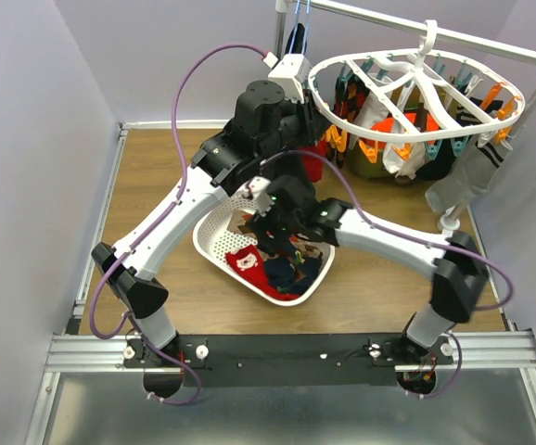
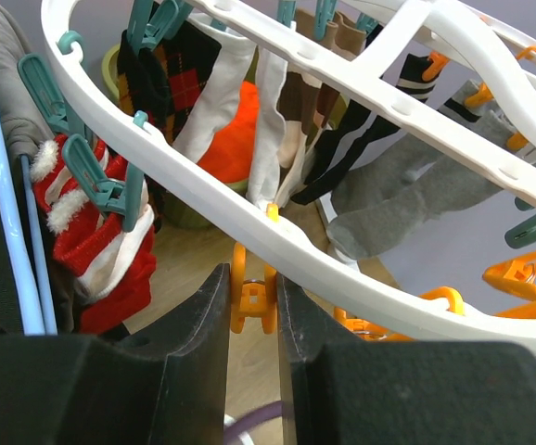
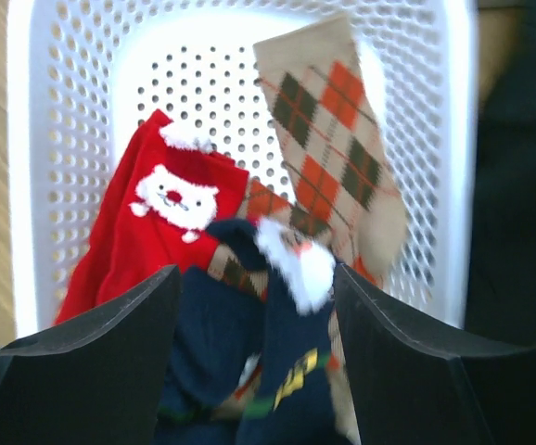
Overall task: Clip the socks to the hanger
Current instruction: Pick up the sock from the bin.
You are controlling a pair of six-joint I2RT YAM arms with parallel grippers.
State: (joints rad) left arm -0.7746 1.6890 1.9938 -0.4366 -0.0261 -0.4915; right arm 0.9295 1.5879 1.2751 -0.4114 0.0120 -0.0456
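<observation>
The left gripper (image 2: 252, 278) is raised under the rim of the hanger (image 2: 361, 264), clenched on an orange clip (image 2: 252, 298) that hangs from the white ring. Both fingers (image 2: 203, 343) appear to press the clip's sides, though the contact is partly hidden. To its left, a teal clip (image 2: 101, 181) holds a red sock with white trim (image 2: 96, 255). Further along the ring hang a dark argyle sock (image 2: 171, 74) and a grey sock (image 2: 407, 190).

The right gripper (image 3: 254, 278) hangs released, its fingers spread wide, just above the loose socks in the white perforated basket (image 3: 203, 93). The basket sits on the wooden table (image 1: 157, 176) between the two arms. In it lie a red sock with a white bear face (image 3: 171, 199), a tan argyle sock (image 3: 338, 139) leaning up the back wall, and a navy sock (image 3: 287, 366) with a fluffy white cuff directly between the fingers. The navy sock carries yellow marks that may be lettering, too blurred to read. No other label or brand shows anywhere.
</observation>
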